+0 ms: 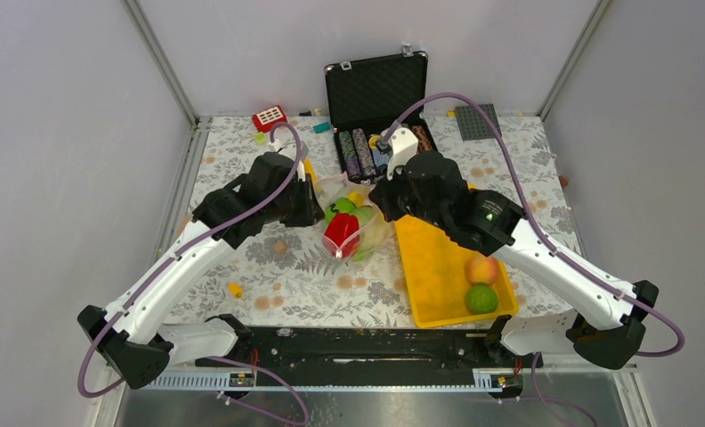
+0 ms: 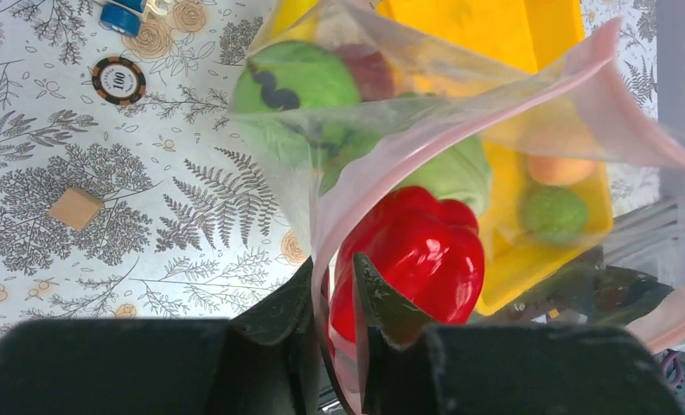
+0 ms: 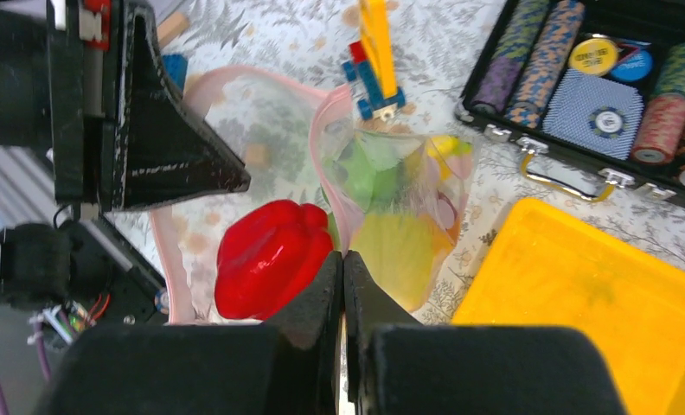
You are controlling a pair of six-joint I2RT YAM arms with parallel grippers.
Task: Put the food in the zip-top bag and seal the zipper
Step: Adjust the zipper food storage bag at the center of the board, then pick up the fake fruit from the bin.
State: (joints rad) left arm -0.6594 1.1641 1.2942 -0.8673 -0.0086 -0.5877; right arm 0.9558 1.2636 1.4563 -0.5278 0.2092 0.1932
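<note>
Arm pose: both arms reach forward and inward from their bases, and the wrists meet over the zip-top bag point(image 1: 373, 229) at mid-table, just left of the yellow tray point(image 1: 433, 267).

Right gripper point(image 3: 343, 264): you see its jaws pressed fully together, with the pinkish zipper point(image 3: 333, 207) running down into them. It holds the bag by that rim.

Left gripper point(image 2: 337, 281): its jaws stand a narrow slot apart and the bag's edge passes through the slot. You cannot tell whether the pads press on the film.

Food: the red toy pepper point(image 2: 417, 251) lies in the bag's mouth, close to both grippers. The green round pieces point(image 2: 296, 82) sit deeper in the bag. A peach point(image 1: 481, 269) and a green ball point(image 1: 482, 298) lie in the tray, well apart from the bag.

Limits of view:
- From above, both sets of fingertips show past the wrist housings.
- In the left wrist view, you see the tray's two pieces only as a blur through the film.
- A yellow piece point(image 3: 447, 145) deep in the bag may be the banana, but crinkled plastic obscures it.
</note>
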